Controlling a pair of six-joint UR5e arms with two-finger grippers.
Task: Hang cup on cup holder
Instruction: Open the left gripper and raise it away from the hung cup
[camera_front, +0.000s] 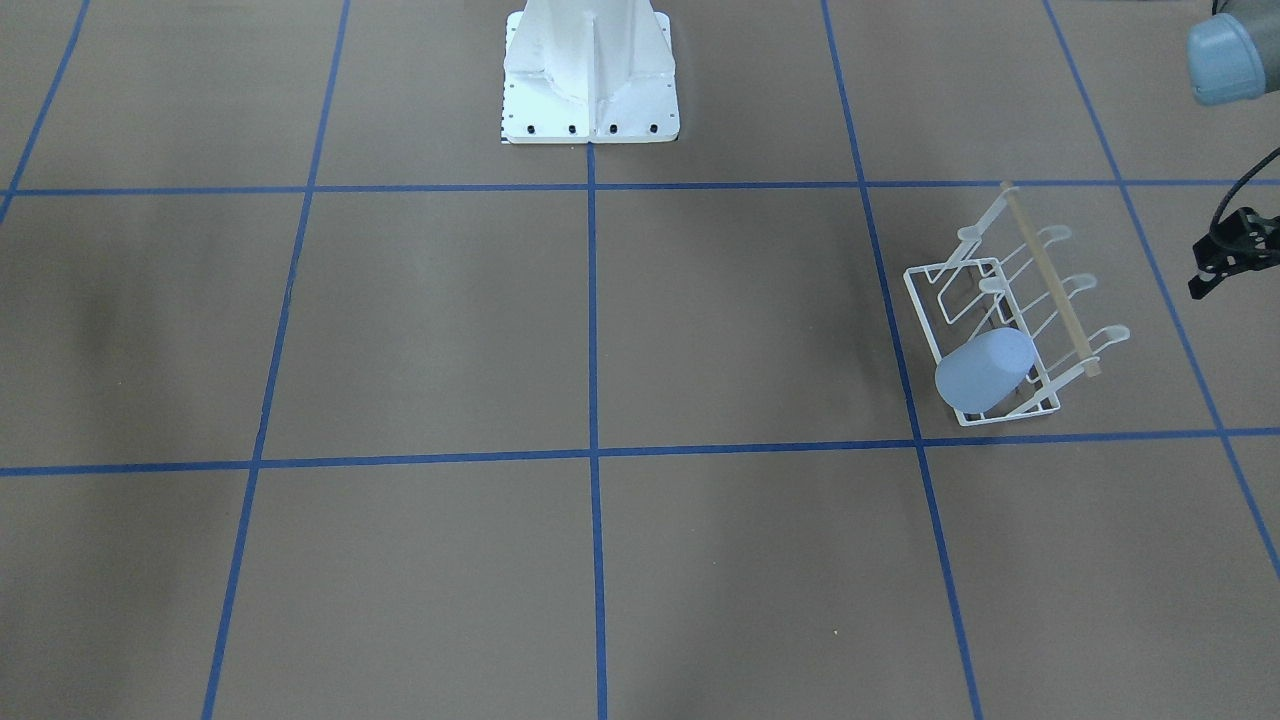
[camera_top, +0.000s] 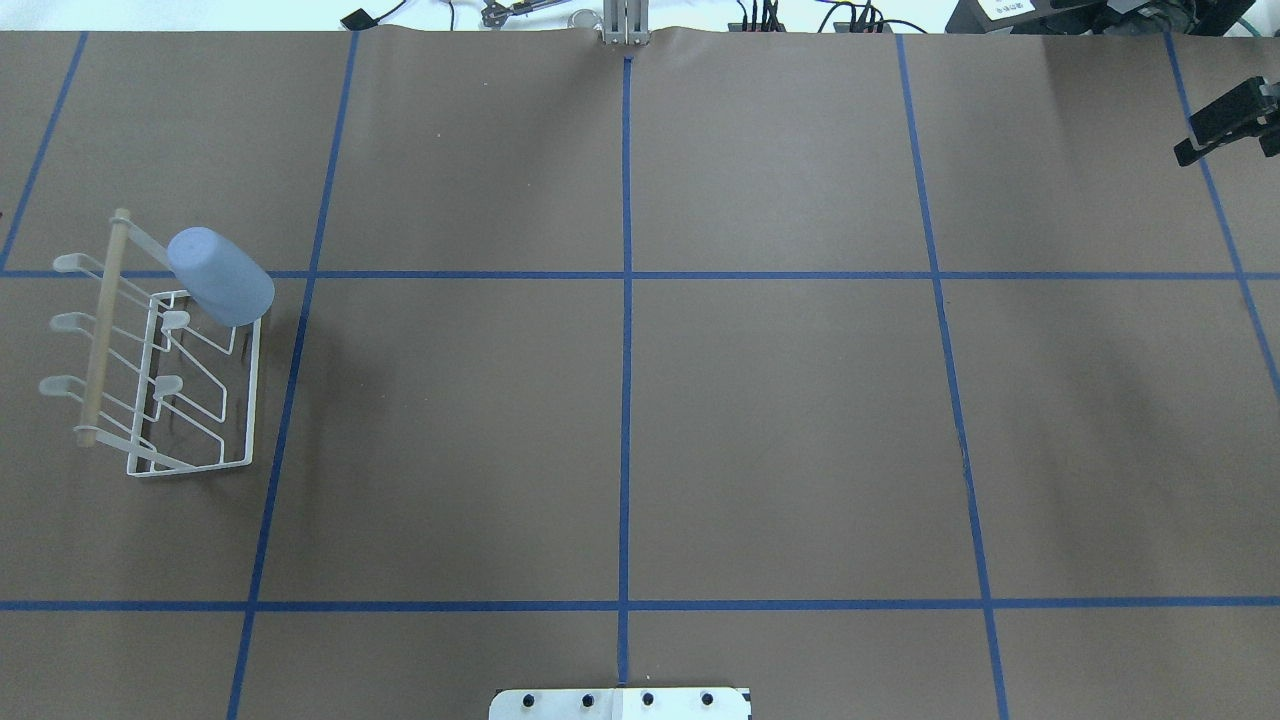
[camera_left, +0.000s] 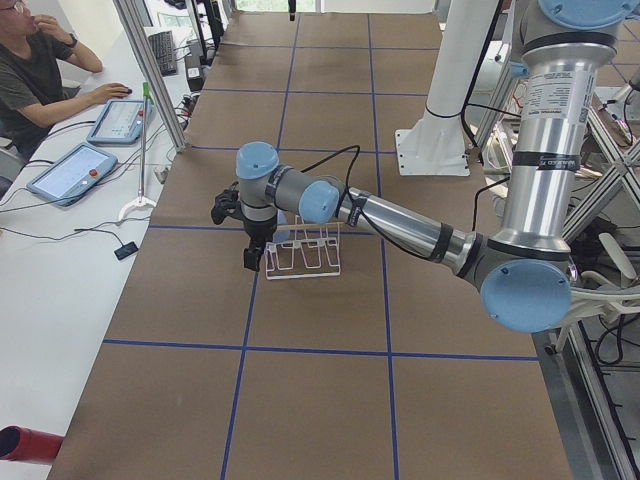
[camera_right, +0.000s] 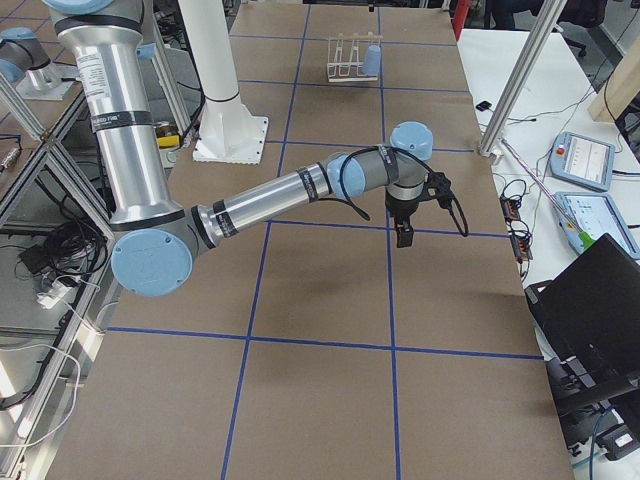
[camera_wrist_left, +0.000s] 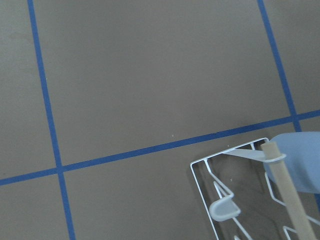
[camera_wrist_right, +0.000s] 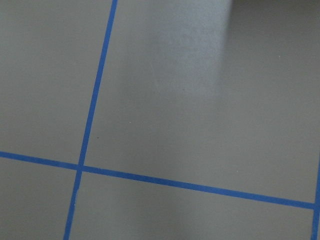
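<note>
The pale blue cup (camera_front: 985, 368) hangs upside down on an end prong of the white wire cup holder (camera_front: 1050, 280) and leans outward. Both also show in the overhead view, the cup (camera_top: 220, 275) on the rack (camera_top: 100, 330), and in the left wrist view (camera_wrist_left: 300, 160). My left gripper (camera_front: 1225, 255) hovers beside the rack, apart from it and empty, and its fingers look spread. My right gripper (camera_top: 1225, 125) is far off at the table's other end, above bare table. It is open.
The robot's white base (camera_front: 590, 90) stands at the middle of the table's robot side. Blue tape lines divide the brown table into squares. An operator (camera_left: 40, 70) sits at a side desk with tablets.
</note>
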